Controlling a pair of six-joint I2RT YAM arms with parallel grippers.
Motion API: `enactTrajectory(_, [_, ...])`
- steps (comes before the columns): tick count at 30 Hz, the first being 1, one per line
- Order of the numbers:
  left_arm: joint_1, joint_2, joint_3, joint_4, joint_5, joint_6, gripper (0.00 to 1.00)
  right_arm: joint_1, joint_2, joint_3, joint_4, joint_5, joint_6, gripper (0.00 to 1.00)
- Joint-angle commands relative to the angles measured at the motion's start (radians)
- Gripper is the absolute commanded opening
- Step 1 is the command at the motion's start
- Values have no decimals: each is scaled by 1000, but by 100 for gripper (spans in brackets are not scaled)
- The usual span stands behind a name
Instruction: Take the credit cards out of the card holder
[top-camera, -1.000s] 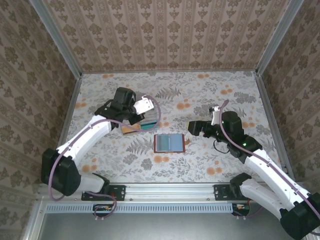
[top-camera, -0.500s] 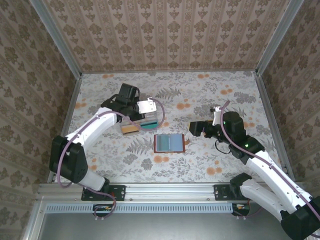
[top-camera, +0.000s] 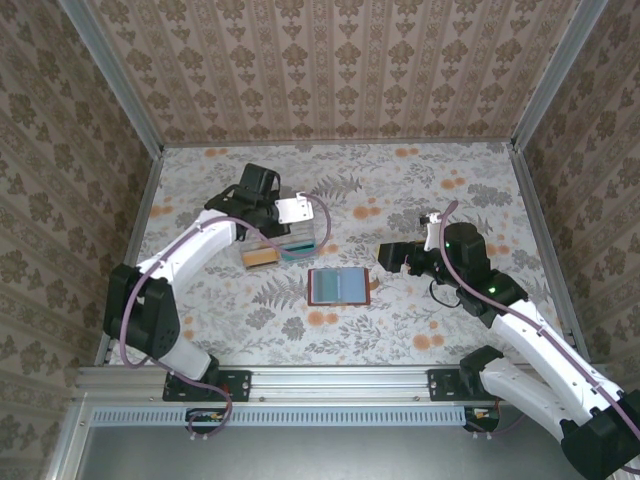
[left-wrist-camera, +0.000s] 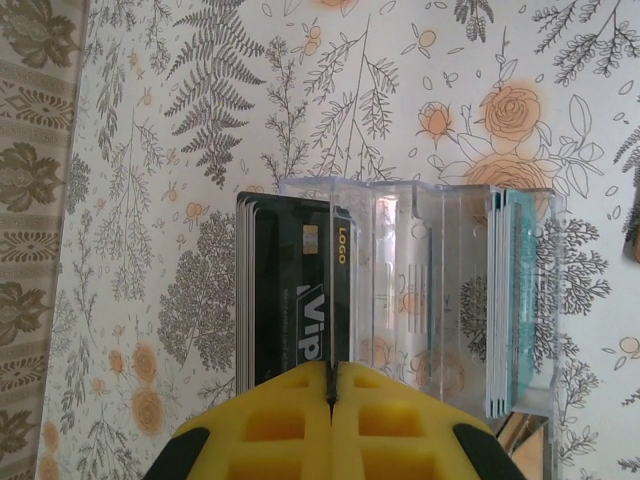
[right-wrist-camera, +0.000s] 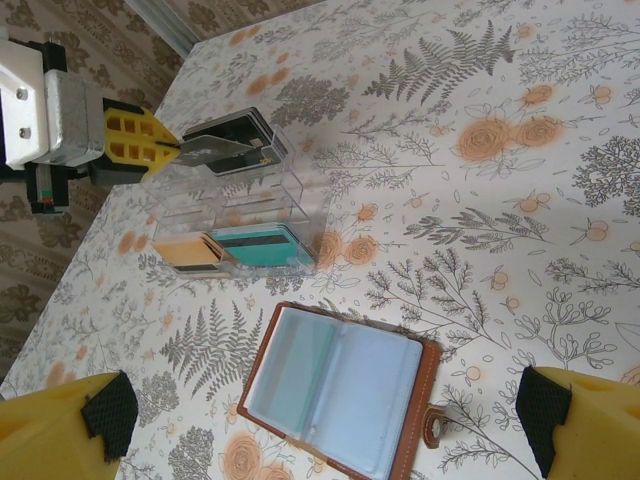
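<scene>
While lying open near the middle of the table (top-camera: 450, 200), blue-grey pockets up: card holder (top-camera: 340, 286). Just beyond, toward the far left corner, a clear rack (top-camera: 290, 243) of cards (left-wrist-camera: 290, 300). Left gripper (left-wrist-camera: 331, 380) pinching one card (right-wrist-camera: 222, 150) at that rack; right gripper (top-camera: 390, 256) spread wide, right of the card holder.

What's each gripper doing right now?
Left gripper: closed on a dark card over the clear rack.
Right gripper: open, empty.
</scene>
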Motion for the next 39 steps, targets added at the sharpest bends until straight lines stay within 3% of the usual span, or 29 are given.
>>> enactTrajectory(1, [6,30,36,16,4,17,0,-4,-9,-2,2,13,-5,100])
enactTrajectory(17, [26,90,58,17,13,7,0,-4,-3,-14,13,12,9,100])
enactTrajectory(19, [27,92,61,17,11,3,11,-4,2,-14,17,7,10,100])
enactTrajectory(23, [26,92,63,19,3,-6,19,-4,6,-16,23,4,13,100])
enactTrajectory(39, [26,115,80,71,-98,-45,32,-3,24,-19,38,-17,17,100])
